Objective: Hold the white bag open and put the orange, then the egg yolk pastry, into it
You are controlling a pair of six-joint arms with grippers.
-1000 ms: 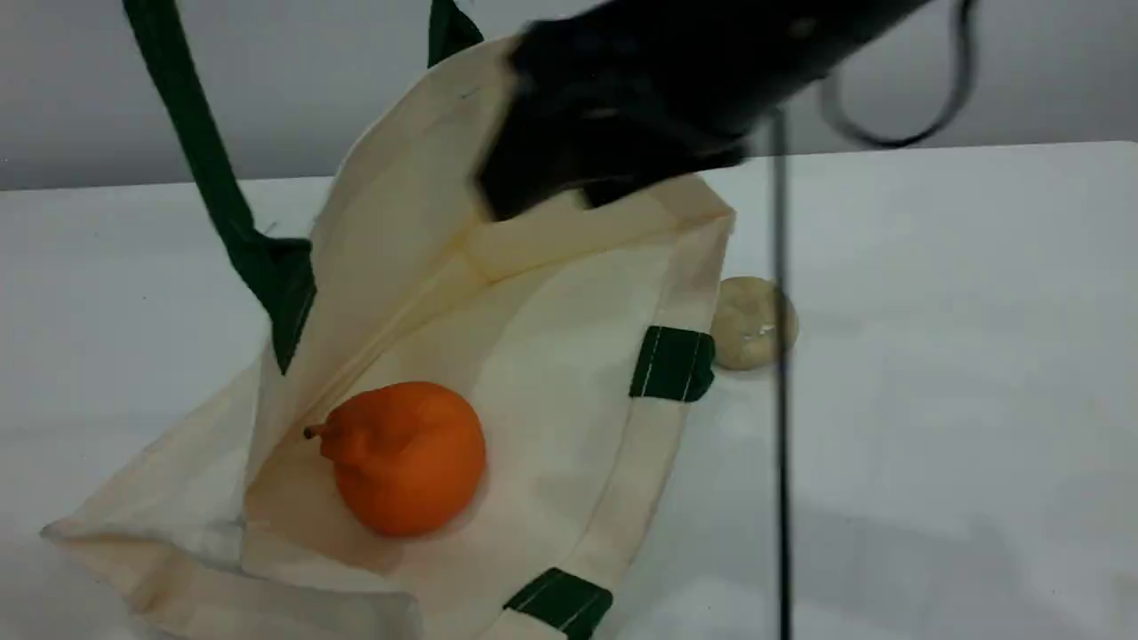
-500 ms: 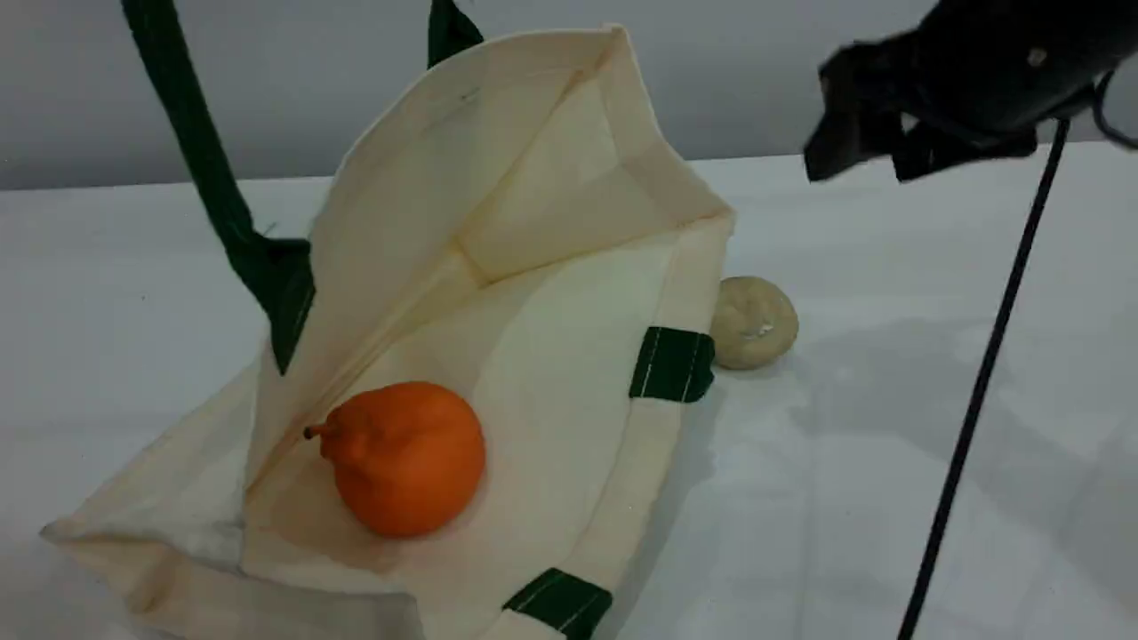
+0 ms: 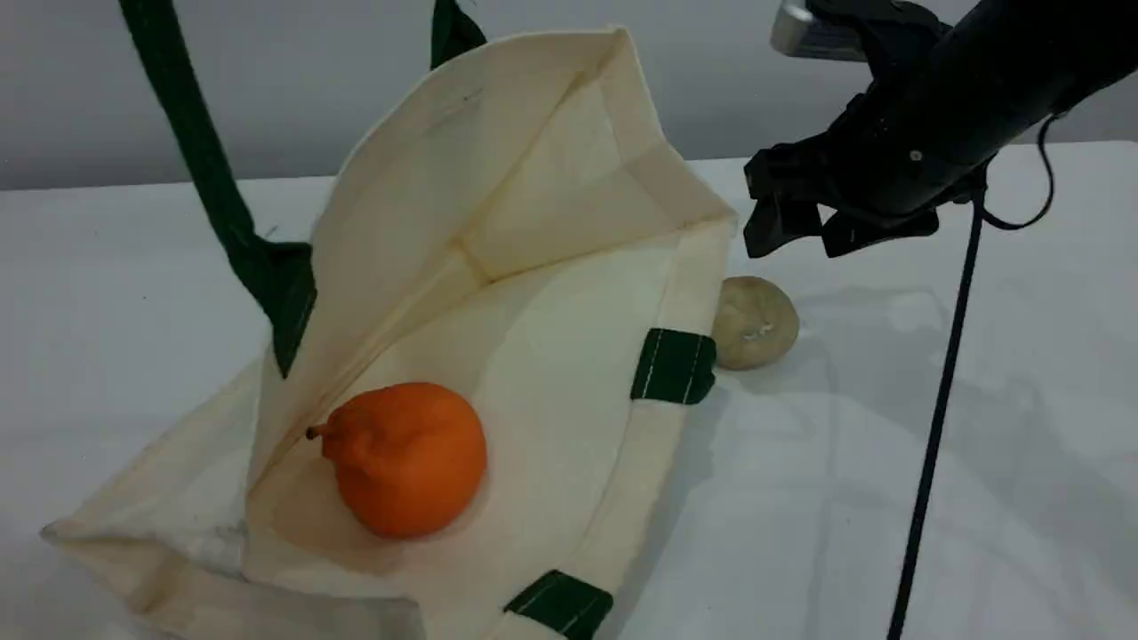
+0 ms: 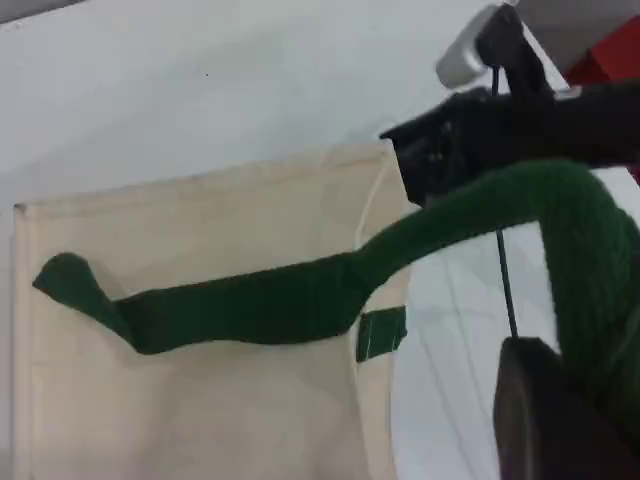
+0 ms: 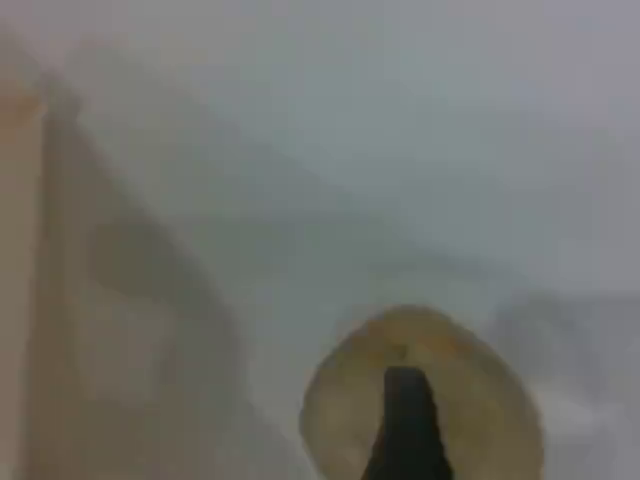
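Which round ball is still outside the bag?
The egg yolk pastry, the pale beige one. It sits on the table beside the white bag, under the right gripper. The orange lies inside.

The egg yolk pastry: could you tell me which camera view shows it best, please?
The scene view shows the egg yolk pastry best: sharp and whole, on the table beside the white bag, below the open right gripper. The right wrist view has it close but blurred, partly behind a fingertip. The left wrist view does not show it.
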